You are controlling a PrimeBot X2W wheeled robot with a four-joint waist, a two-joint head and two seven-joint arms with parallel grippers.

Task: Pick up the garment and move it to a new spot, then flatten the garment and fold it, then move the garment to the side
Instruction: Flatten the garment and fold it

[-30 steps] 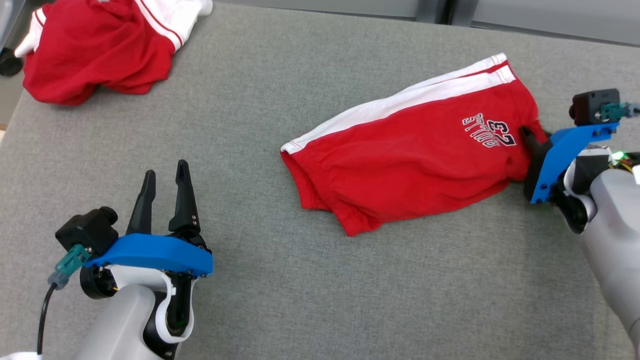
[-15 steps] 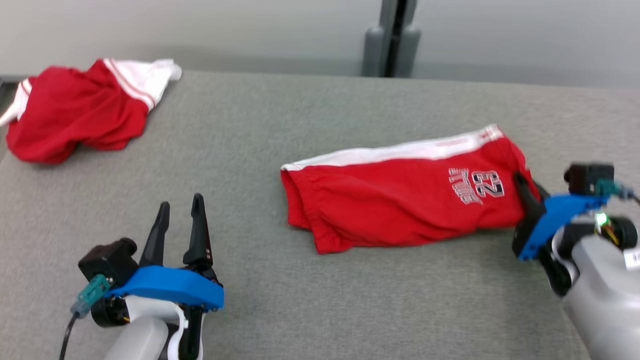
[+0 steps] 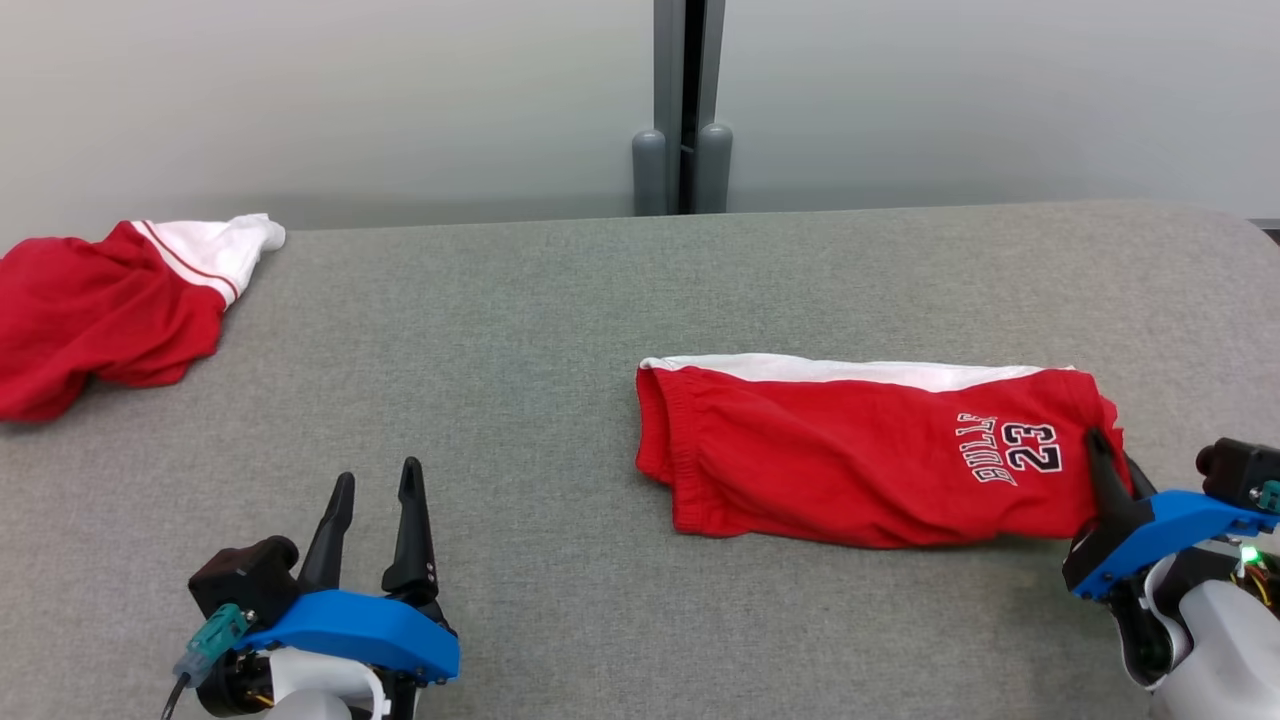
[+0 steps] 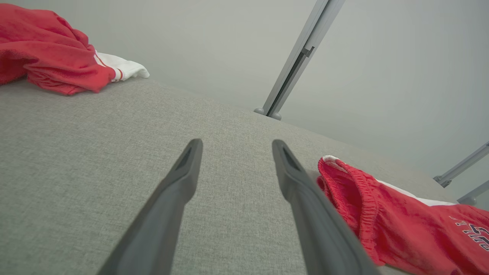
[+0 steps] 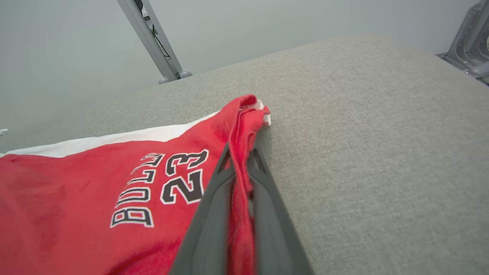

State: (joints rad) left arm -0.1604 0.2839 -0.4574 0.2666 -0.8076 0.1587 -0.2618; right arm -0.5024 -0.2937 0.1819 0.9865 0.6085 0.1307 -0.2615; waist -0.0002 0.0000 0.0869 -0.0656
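Right gripper clamped the red-and-white jersey shorts' end near the grey upholstered bench's right edge; left gripper stood open.

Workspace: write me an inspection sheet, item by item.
Surface: grey fabric tabletop, no damage seen.
Job's things: red shorts lying at centre-right, printed 23.
Clutter: second red garment, crumpled at the far left.
Grippers: left pincer open, holding nothing; right pincer shut on the red shorts' right edge.
Cables: black cable at the left wrist.
Surroundings: pale wall, grey post behind.
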